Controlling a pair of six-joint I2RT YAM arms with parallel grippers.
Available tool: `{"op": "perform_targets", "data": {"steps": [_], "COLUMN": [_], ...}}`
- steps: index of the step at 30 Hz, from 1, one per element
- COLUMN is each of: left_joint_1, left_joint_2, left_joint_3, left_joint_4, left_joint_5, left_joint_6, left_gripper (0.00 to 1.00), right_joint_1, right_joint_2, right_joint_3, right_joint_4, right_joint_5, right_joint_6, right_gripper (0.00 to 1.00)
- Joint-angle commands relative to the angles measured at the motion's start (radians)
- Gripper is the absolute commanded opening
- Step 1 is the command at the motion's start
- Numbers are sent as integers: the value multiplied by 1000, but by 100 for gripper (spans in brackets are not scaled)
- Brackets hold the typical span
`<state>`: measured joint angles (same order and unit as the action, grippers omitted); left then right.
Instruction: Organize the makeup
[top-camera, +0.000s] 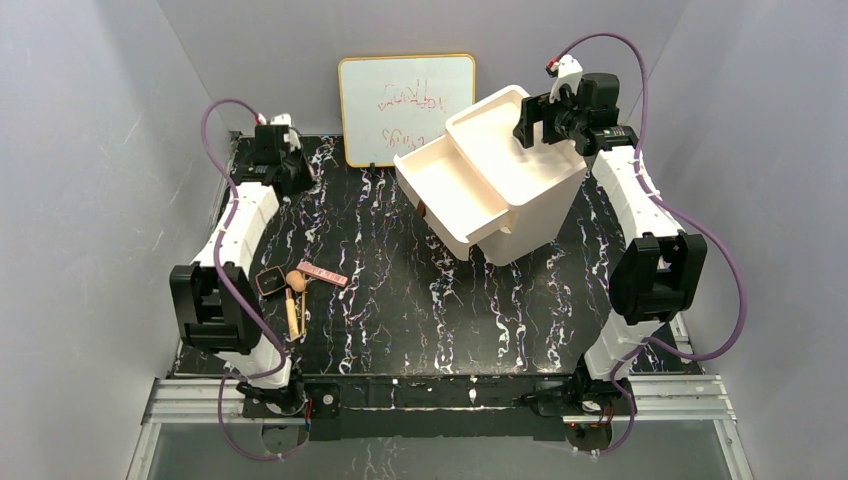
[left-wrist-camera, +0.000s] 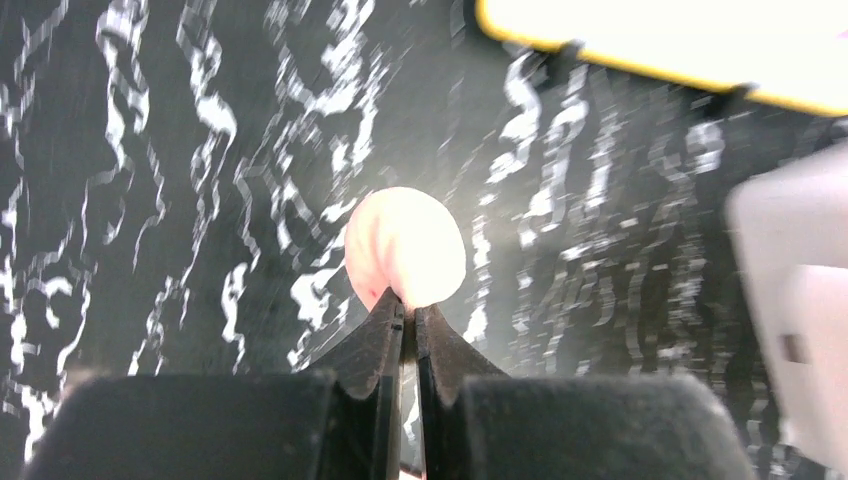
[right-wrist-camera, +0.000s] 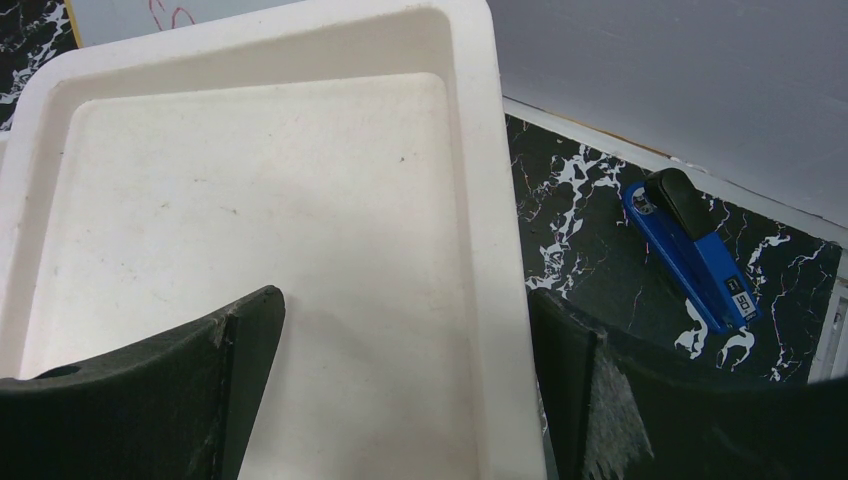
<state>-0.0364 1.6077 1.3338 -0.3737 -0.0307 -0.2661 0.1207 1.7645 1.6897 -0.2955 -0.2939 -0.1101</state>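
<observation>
My left gripper (left-wrist-camera: 410, 310) is shut on the edge of the round peach puff (left-wrist-camera: 405, 245) and holds it above the black marbled table. In the top view this gripper (top-camera: 293, 165) is at the back left, and the puff is hidden there. A dark square compact (top-camera: 268, 281), a pink flat palette (top-camera: 322, 274) and a tan wooden-handled brush (top-camera: 293, 308) lie together at the left of the table. My right gripper (right-wrist-camera: 400, 310) is open and empty over the top tray (right-wrist-camera: 250, 200) of the white drawer organizer (top-camera: 520, 190).
The organizer's lower drawer (top-camera: 440, 185) is pulled open towards the left. A whiteboard (top-camera: 405, 105) leans on the back wall. A blue stapler (right-wrist-camera: 690, 250) lies on the table behind the organizer. The organizer's edge (left-wrist-camera: 800, 300) shows at the right of the left wrist view.
</observation>
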Motion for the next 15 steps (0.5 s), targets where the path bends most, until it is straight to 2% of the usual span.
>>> {"op": "perform_targets", "data": {"steps": [1,9,15], "left_joint_1": [-65,-284,-425], "left_joint_2": [-76,-26,61], "left_joint_3": [149,374,456], "left_joint_4": [-63,-64,-61], "left_joint_5": [103,119,142], "left_joint_6": [26,77,106], "left_gripper": [0,0,0], "right_joint_1": [15,18,19], "right_joint_2": [25,18,6], "right_joint_3": [-9,-3,-16], "right_joint_4": [-35,-43,-41], "right_joint_5": [-6,2,6], "right_joint_6": [6,3,1], "right_gripper": [99,99,99]}}
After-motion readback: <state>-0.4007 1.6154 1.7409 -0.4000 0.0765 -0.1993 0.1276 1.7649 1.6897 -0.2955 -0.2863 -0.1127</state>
